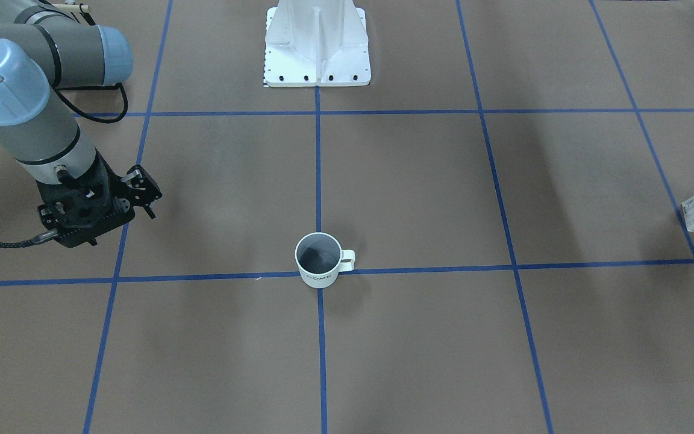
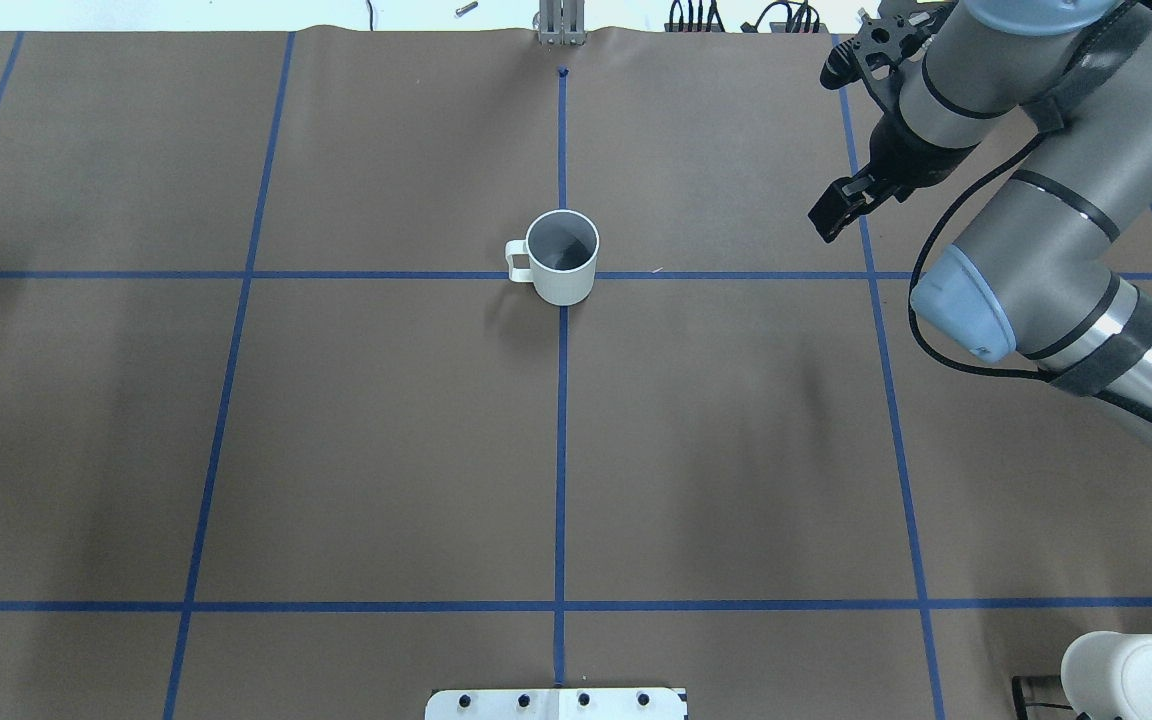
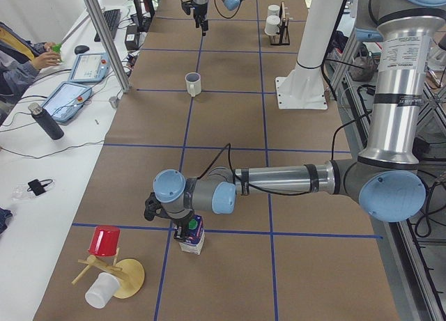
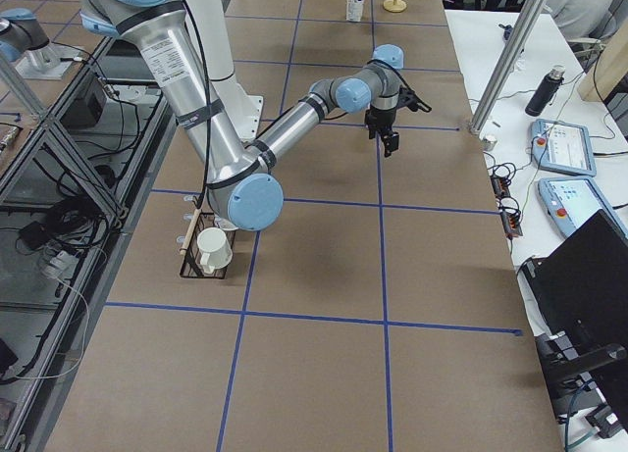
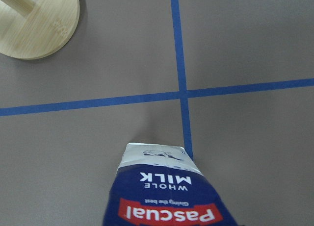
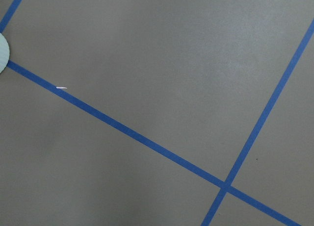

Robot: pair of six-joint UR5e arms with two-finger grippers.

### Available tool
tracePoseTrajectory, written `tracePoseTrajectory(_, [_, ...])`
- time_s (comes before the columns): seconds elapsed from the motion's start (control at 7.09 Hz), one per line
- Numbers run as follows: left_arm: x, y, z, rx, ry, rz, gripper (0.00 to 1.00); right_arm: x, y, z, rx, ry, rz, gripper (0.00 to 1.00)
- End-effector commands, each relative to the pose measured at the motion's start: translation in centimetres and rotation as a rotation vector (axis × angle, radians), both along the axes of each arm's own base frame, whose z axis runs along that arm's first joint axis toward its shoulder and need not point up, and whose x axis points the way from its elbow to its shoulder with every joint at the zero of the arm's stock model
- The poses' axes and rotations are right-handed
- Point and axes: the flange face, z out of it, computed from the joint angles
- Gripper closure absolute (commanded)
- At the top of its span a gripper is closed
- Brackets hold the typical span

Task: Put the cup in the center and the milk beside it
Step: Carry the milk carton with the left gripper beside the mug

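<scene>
The milk [image 3: 195, 243] looks light, thin-walled and crushable, so grip its flat sides below the gable, gently. Left end effector [image 3: 187, 227] and right end effector [image 2: 836, 212] - parted or closed, I cannot tell.

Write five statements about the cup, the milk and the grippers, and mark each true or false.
1. The cup stands upright on two crossing blue tape lines. True.
2. The milk stands right beside the cup. False: it stands far off, toward the table's end on the robot's left.
3. The right gripper holds the cup. False: it hangs apart from the cup, holding nothing.
4. A round wooden base lies near the milk. True.
5. The left gripper is down at the milk. True.
</scene>
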Motion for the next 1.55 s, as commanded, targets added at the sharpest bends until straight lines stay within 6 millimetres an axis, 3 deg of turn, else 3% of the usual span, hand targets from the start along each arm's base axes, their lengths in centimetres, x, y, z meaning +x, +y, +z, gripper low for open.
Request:
tracePoseTrajectory(0.0, [0.1, -0.9, -3.0, 0.038, 0.011, -0.008, 0.79, 0.6, 0.4, -0.2, 0.007, -0.005, 0.003, 0.0])
tracePoseTrajectory(0.14, [0.3, -3.6, -7.7, 0.041, 0.02, -0.046, 0.79, 2.5, 1.1, 1.6, -0.003, 0.006, 0.015, 0.0])
tracePoseTrajectory(0.42, [1.0, -5.5, -20.7, 0.022, 0.042, -0.132, 0.79, 7.6, 0.7, 6.3, -0.066, 0.041, 0.084, 0.0])
tracePoseTrajectory(0.56, [7.4, -7.2, -29.2, -0.001, 0.056, -0.114, 0.79, 10.5, 1.4, 9.2, -0.11, 0.056, 0.116, 0.0])
tracePoseTrajectory(0.71, [13.0, -8.4, -36.6, -0.01, 0.076, -0.1, 0.79, 13.5, 4.1, 11.7, -0.144, 0.058, 0.134, 0.0])
tracePoseTrajectory(0.85, [21.2, -8.3, -42.5, -0.066, 0.089, -0.108, 0.79, 18.5, 5.3, 13.7, -0.206, 0.026, 0.183, 0.0])
tracePoseTrajectory(0.99, [28.0, -8.5, -47.6, -0.073, 0.06, -0.132, 0.79, 25.0, 7.7, 18.2, -0.235, -0.029, 0.157, 0.0])
tracePoseTrajectory(1.13, [34.1, -8.7, -51.8, -0.112, 0.072, -0.119, 0.79, 28.4, 8.8, 21.3, -0.204, -0.012, 0.117, 0.0])
tracePoseTrajectory(1.27, [39.4, -10.8, -55.5, -0.1, 0.078, -0.16, 0.79, 28.5, 8.8, 22.4, -0.204, -0.002, 0.103, 0.0])
tracePoseTrajectory(1.41, [42.7, -11.8, -55.1, -0.095, 0.075, -0.167, 0.79, 28.5, 8.9, 22.5, -0.206, -0.005, 0.103, 0.0])
